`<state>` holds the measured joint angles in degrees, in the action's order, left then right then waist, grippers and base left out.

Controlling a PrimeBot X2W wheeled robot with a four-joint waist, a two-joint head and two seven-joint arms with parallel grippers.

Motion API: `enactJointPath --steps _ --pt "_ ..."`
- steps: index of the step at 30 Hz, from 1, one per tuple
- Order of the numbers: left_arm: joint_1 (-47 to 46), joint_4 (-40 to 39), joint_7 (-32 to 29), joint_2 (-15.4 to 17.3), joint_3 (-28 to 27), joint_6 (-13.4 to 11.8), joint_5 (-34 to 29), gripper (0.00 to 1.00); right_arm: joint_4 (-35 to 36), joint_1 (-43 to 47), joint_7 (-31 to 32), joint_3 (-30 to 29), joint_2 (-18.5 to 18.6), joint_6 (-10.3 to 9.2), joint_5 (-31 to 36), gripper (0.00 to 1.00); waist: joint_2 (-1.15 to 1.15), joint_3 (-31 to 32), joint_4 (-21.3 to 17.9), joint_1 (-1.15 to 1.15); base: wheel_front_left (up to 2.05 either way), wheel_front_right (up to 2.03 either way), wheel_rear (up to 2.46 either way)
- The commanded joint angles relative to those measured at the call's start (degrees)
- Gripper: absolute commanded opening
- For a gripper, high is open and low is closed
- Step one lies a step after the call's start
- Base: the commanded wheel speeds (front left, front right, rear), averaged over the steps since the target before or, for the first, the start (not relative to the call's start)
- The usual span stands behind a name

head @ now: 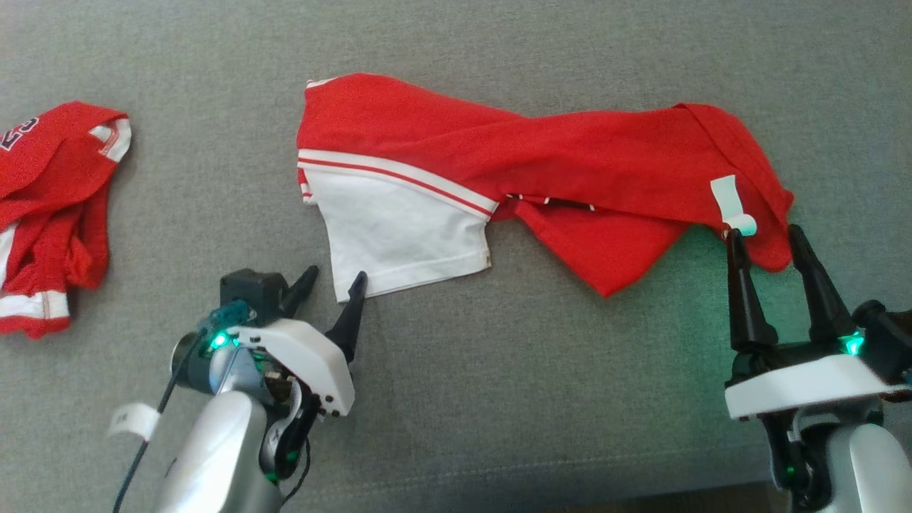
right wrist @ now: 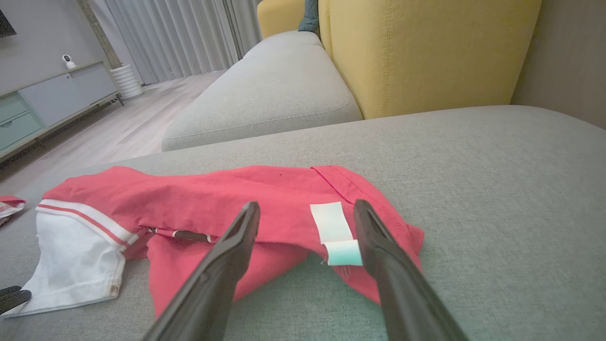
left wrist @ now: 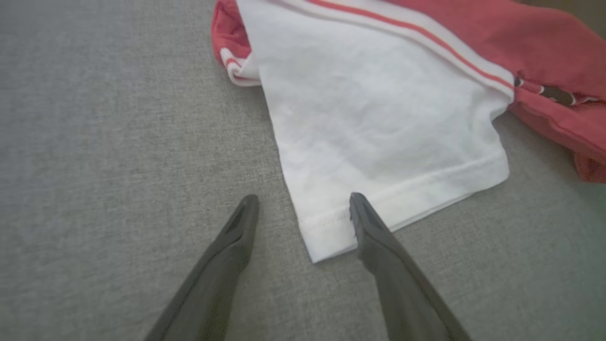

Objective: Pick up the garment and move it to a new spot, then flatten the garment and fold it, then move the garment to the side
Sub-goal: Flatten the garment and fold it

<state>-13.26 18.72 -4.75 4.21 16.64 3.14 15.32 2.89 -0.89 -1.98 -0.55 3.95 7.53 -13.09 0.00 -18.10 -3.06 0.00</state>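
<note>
— Are the pincers open?
— Both are spread wide; nothing is held. The left gripper (head: 336,274) is set at the white hem (head: 413,278) of the red and white cloth garment (head: 499,142), mid-frame on the grey fabric cushion (head: 456,399). The right gripper (head: 764,232) is set by its small white tag (head: 725,194).
— Any writing?
— None can be read.
</note>
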Motion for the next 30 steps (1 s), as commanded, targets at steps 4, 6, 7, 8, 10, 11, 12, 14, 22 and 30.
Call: enactJointPath --steps 4,6,7,8,10,11,12,14,22,30 --pt "-0.6 0.2 -3.9 0.2 0.1 1.0 1.4 0.00 1.1 -1.8 0.3 0.1 -0.2 -0.04 -0.3 1.00 0.00 -0.2 -0.6 0.00 0.00 0.00 0.00" --pt "-0.6 0.1 -5.2 0.6 0.6 1.2 1.4 0.00 0.7 -1.7 1.0 -0.8 -0.2 -0.04 -0.2 1.00 0.00 -0.3 -0.7 0.00 0.00 0.00 0.00" --pt "-0.6 -0.1 -5.7 0.8 0.9 1.4 1.4 0.00 0.6 -1.7 1.4 -1.3 -0.2 -0.04 -0.1 1.00 0.00 -0.3 -0.8 0.00 0.00 0.00 0.00" --pt "-0.6 -0.4 -5.9 1.0 1.2 1.4 1.3 0.00 0.3 -1.6 2.0 -2.0 -0.2 -0.04 -0.1 1.00 0.00 -0.3 -0.8 0.00 0.00 0.00 0.00" --pt "-0.5 -1.1 -6.1 1.4 1.4 1.2 0.9 0.00 -0.5 -1.4 3.9 -3.4 0.0 -0.04 -0.2 1.00 0.00 -0.4 -0.8 0.00 0.00 0.00 0.00" --pt "-0.5 -1.5 -6.0 1.6 1.4 0.8 0.6 0.00 -1.2 -1.3 5.1 -4.4 0.1 -0.04 -0.3 1.00 0.00 -0.4 -0.9 0.00 0.00 0.00 0.00" --pt "-0.5 -1.9 -5.9 1.7 1.3 0.5 0.5 0.00 -1.9 -1.2 6.7 -5.4 0.2 -0.04 -0.3 1.00 0.00 -0.5 -0.9 0.00 0.00 0.00 0.00" --pt "-0.4 -2.8 -5.6 1.8 1.1 0.1 0.4 0.00 -2.9 -1.4 9.1 -7.1 0.8 -0.04 -0.5 1.00 0.00 -0.7 -0.9 0.00 0.00 0.00 0.00" --pt "-1.4 -5.5 -4.6 2.5 0.7 -1.1 0.1 0.00 -7.5 -5.7 16.6 -8.6 2.6 -0.04 -2.8 1.00 0.00 -3.2 -0.2 0.00 0.00 0.00 0.00" --pt "-2.5 -5.8 -3.1 2.9 0.5 -1.3 0.3 0.00 -10.9 -8.6 19.6 -7.2 4.3 -0.04 -4.8 0.50 0.00 -5.1 0.8 0.00 0.00 0.00 0.00"
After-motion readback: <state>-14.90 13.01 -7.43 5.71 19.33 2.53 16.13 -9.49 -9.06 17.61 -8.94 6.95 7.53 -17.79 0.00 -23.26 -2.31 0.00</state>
